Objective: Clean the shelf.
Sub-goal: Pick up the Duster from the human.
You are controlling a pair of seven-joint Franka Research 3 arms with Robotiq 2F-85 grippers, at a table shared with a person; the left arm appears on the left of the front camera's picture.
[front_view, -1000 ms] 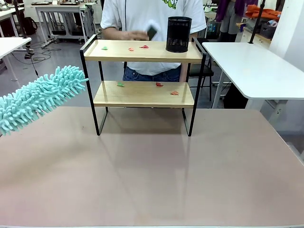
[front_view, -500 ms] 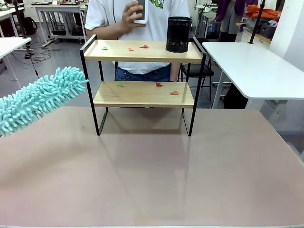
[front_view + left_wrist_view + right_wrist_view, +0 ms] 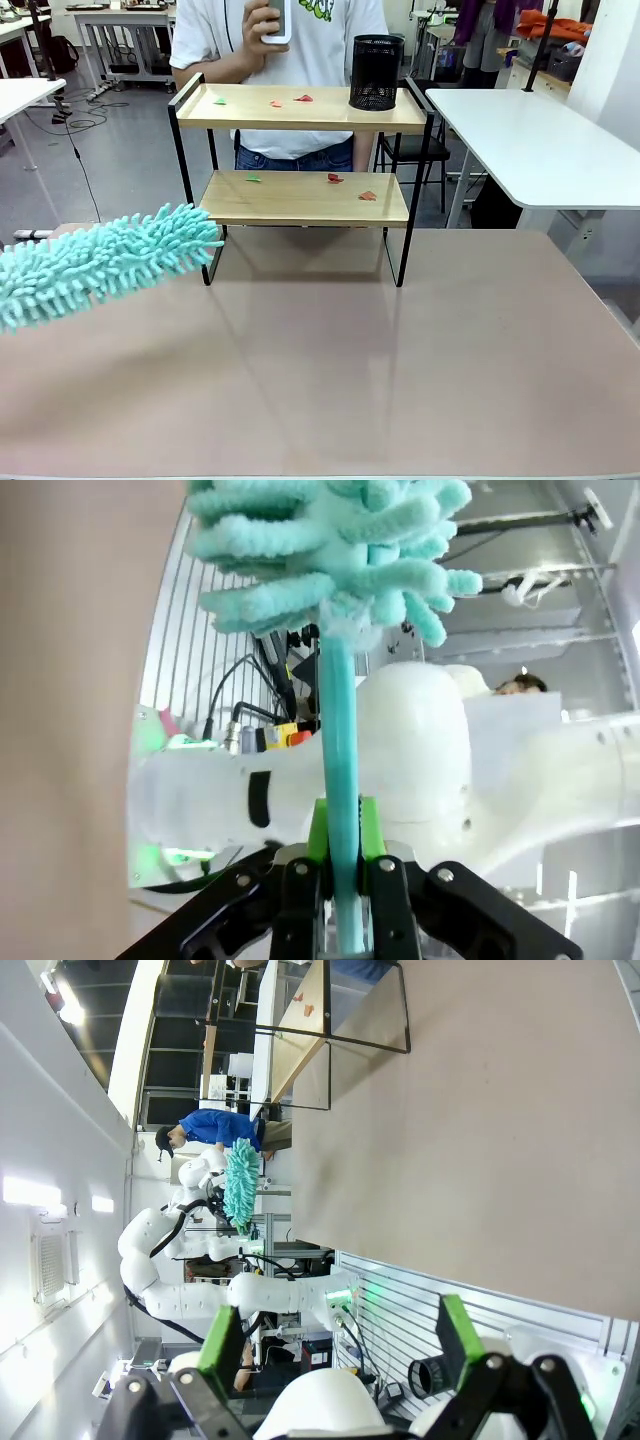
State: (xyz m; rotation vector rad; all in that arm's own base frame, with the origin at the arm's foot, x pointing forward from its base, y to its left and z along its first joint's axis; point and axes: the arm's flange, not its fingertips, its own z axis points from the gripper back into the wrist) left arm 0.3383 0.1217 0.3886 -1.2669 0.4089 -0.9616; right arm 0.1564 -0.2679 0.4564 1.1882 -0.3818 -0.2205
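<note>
Currently the shelf (image 3: pixel 300 150) stands at the far edge of the brown surface (image 3: pixel 400 380), centred between left and right, upright on its four black legs. The upper board carries a black mesh cup (image 3: pixel 376 72) at its right end, an upper green scrap (image 3: pixel 219 100) near its left end, and two upper red scraps (image 3: pixel 303 97) between them. The lower board carries a lower green scrap (image 3: pixel 254 178) left of centre and two lower red scraps (image 3: pixel 335 178) right of centre.

The left hand (image 3: pixel 340 880) is clamped on the teal handle of the duster (image 3: pixel 100 265). In the left wrist view both green pads (image 3: pixel 318 830) press against the handle, which runs straight up between them to the fluffy head. In the front view the head enters from the left edge and lies above the left part of the surface, rising slightly toward the right. Its tip sits in front of the left end of the lower board, over the near left leg; the head is clear of the shelf, with a gap between them.

The right hand (image 3: pixel 338 1350) has its fingers fully apart with nothing between them, well apart from the shelf.

A person stands just behind the shelf. The person's hand (image 3: pixel 258 20) holds a pale flat object (image 3: pixel 279 22) at chest height. A white table (image 3: pixel 540 140) stands to the right of the shelf.
</note>
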